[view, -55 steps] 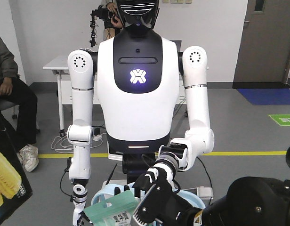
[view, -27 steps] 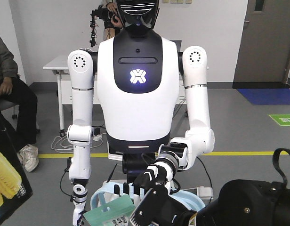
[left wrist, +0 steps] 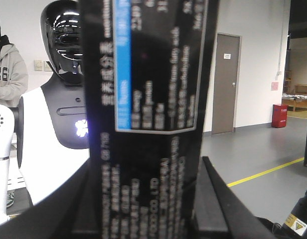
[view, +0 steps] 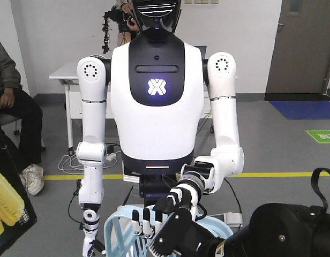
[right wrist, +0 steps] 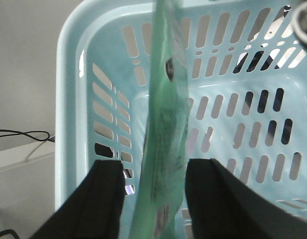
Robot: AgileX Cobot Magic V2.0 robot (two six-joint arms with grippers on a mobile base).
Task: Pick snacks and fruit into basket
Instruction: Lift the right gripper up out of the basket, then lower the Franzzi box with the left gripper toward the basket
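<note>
Right end effector [right wrist: 152, 199] has opened on the mint-green pouch [right wrist: 166, 119], edge-on, long axis running away from the jaws and into the light blue basket [right wrist: 74, 94] directly beyond; release is under way. Left end effector [left wrist: 148, 199] is closed on the black-and-blue box [left wrist: 148, 84], upright, well off to the side of the basket.

left end effector [left wrist: 148, 199] clamped; right end effector [right wrist: 153, 199] open, pointing down

Front cam faces humanoid; wrist cams close-up.
</note>
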